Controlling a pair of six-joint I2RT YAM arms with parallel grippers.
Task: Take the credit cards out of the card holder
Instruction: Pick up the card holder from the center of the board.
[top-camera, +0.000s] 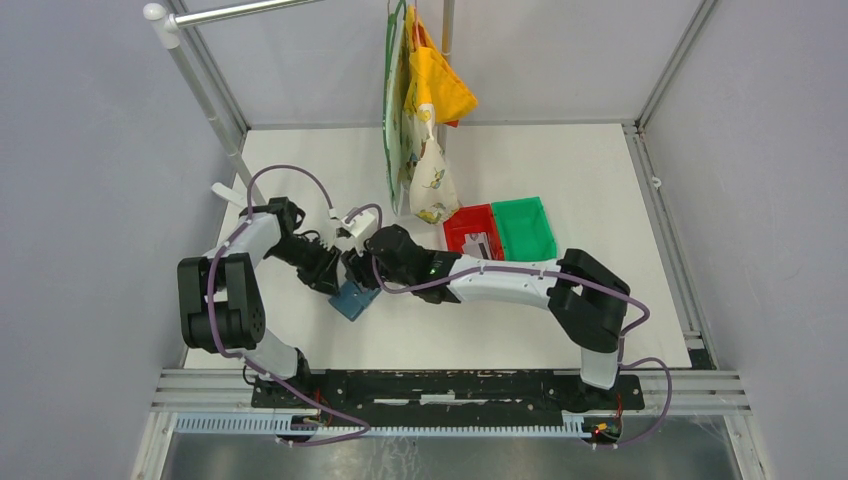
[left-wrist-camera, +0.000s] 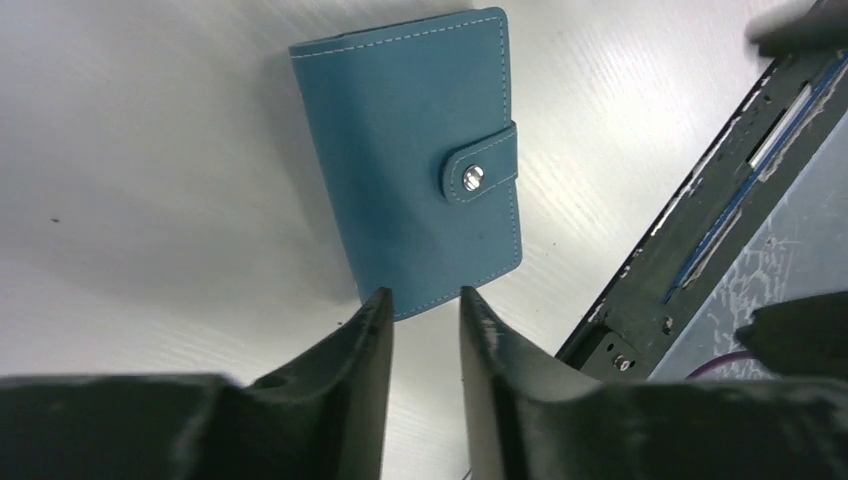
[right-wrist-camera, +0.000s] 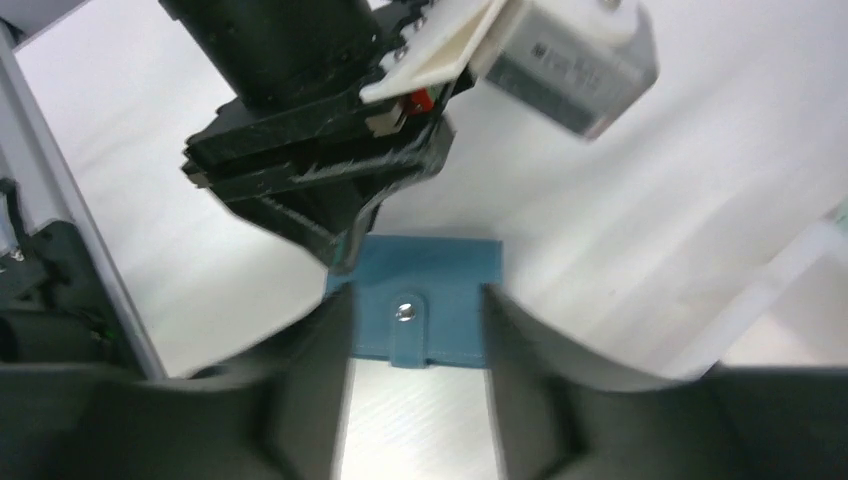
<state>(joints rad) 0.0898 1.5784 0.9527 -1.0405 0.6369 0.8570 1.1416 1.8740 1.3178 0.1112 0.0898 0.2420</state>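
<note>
White tabletop (top-camera: 560, 160): stitched teal card holder (left-wrist-camera: 410, 150) (snapped shut); left tool (left-wrist-camera: 425, 300), right tool (right-wrist-camera: 418, 292) apart.

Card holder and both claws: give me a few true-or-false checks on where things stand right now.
1. The card holder is closed, its snap tab fastened. True.
2. A credit card lies loose beside it. False: no card shows outside the holder.
3. The left claw is shut on the card holder. False: its fingers stand apart at the holder's edge.
4. The right claw is open, in the air above the card holder. True.
</note>
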